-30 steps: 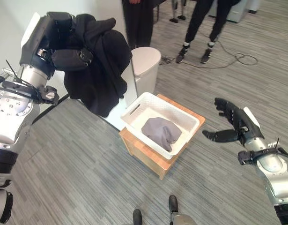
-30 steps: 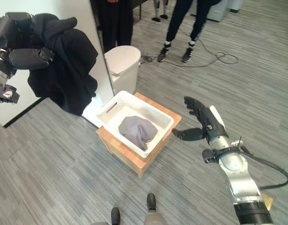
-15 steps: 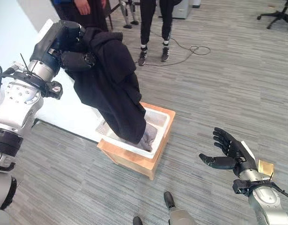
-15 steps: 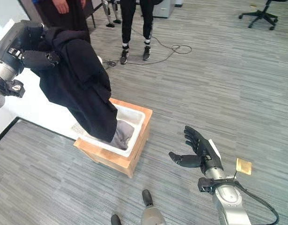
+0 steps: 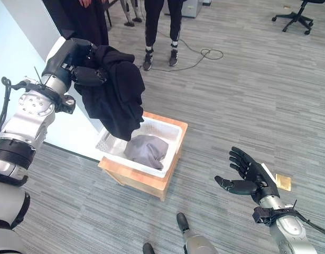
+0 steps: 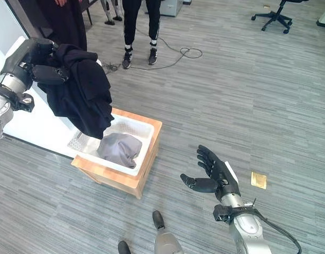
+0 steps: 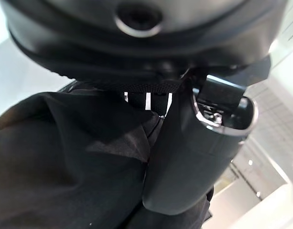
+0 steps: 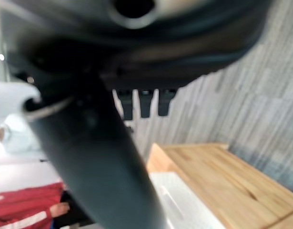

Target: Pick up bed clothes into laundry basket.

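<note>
A black garment (image 5: 115, 92) hangs bunched from my left hand (image 5: 80, 66), whose fingers curl round its top; its lower end dangles just above the near-left corner of the white laundry basket (image 5: 169, 130). The same black garment (image 7: 65, 157) shows past the thumb in the left wrist view. A grey cloth (image 5: 146, 150) lies inside the basket. The basket sits on a low wooden stand (image 5: 135, 179). My right hand (image 5: 250, 176) is held out low at the right, away from the basket, fingers spread and holding nothing.
A white wall (image 5: 72, 140) runs along the left, behind the basket. People's legs (image 5: 161, 26) stand at the back, with a cable (image 5: 207, 53) on the grey floor. An office chair (image 5: 297, 16) is far right, a small tan tag (image 5: 283, 182) beside my right hand.
The camera has shifted. The black garment, which hung long into the basket half a second ago, is now bunched higher above its left corner, uncovering the grey cloth. My right hand stays spread.
</note>
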You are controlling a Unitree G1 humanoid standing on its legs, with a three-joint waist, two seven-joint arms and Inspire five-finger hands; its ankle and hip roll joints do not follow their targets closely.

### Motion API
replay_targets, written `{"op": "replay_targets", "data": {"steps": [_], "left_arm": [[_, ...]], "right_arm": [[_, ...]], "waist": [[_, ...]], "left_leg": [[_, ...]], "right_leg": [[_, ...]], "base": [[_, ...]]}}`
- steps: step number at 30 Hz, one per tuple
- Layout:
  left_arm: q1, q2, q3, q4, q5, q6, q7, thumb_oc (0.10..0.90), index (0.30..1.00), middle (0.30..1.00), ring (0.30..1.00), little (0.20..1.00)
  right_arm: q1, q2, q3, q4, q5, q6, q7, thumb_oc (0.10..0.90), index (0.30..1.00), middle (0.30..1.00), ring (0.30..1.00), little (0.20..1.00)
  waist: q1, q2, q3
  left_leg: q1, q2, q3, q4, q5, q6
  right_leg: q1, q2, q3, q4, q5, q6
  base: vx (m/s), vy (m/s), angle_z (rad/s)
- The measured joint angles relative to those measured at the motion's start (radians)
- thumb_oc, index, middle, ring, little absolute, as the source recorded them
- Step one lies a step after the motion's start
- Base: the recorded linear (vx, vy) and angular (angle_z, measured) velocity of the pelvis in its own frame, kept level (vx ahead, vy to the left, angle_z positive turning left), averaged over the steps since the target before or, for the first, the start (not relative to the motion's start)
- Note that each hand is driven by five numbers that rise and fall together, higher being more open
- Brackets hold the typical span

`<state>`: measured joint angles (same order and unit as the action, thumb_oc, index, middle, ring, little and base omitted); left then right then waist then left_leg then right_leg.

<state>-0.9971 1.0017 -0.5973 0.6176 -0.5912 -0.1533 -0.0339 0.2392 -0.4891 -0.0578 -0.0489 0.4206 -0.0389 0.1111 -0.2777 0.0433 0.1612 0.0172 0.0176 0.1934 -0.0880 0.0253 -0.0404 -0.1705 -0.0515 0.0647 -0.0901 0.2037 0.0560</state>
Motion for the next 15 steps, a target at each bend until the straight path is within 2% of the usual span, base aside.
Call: {"op": "replay_targets", "data": {"steps": [8,11,13,15], "left_arm": [[-0.002,-0.049,-0.074,0.006,0.06,0.002,0.0,0.4,0.3,0.3,0.3,0.3],[-0.02,-0.08,-0.115,0.051,0.181,0.005,0.002,0.4,0.3,0.3,0.3,0.3],[-0.055,-0.097,-0.169,0.097,0.298,0.019,0.007,0.4,0.3,0.3,0.3,0.3],[-0.069,-0.137,-0.181,0.139,0.404,0.03,0.015,0.4,0.3,0.3,0.3,0.3]], "right_arm": [[-0.006,0.0,0.022,-0.002,0.0,-0.002,0.0,0.8,0.9,0.9,0.9,0.9],[-0.012,0.0,0.032,-0.005,0.001,-0.007,-0.004,0.8,0.9,0.9,0.9,0.9],[-0.02,-0.002,0.051,-0.007,0.002,-0.007,-0.005,0.8,0.9,0.9,0.9,0.9],[-0.022,-0.001,0.061,-0.009,0.006,-0.008,-0.005,0.8,0.9,0.9,0.9,0.9]], "waist": [[-0.007,-0.014,0.026],[-0.008,-0.012,0.068],[-0.009,-0.011,0.077],[-0.01,-0.011,0.085]], "left_leg": [[-0.03,-0.002,-0.001,0.0,0.001,0.0],[-0.039,-0.005,-0.001,0.0,0.001,0.001],[-0.051,-0.005,0.002,0.0,0.002,0.0],[-0.061,-0.005,0.008,0.0,0.002,0.0]], "right_leg": [[-0.03,-0.004,-0.003,0.0,0.002,0.001],[-0.039,-0.007,-0.002,0.0,0.003,0.002],[-0.052,-0.007,-0.001,0.0,0.004,0.004],[-0.065,-0.004,0.007,0.0,0.007,0.003]], "base": [[-0.02,-0.001,0.0],[0.0,0.0,0.0],[0.0,-0.003,-0.03],[0.0,-0.01,-0.08]]}}
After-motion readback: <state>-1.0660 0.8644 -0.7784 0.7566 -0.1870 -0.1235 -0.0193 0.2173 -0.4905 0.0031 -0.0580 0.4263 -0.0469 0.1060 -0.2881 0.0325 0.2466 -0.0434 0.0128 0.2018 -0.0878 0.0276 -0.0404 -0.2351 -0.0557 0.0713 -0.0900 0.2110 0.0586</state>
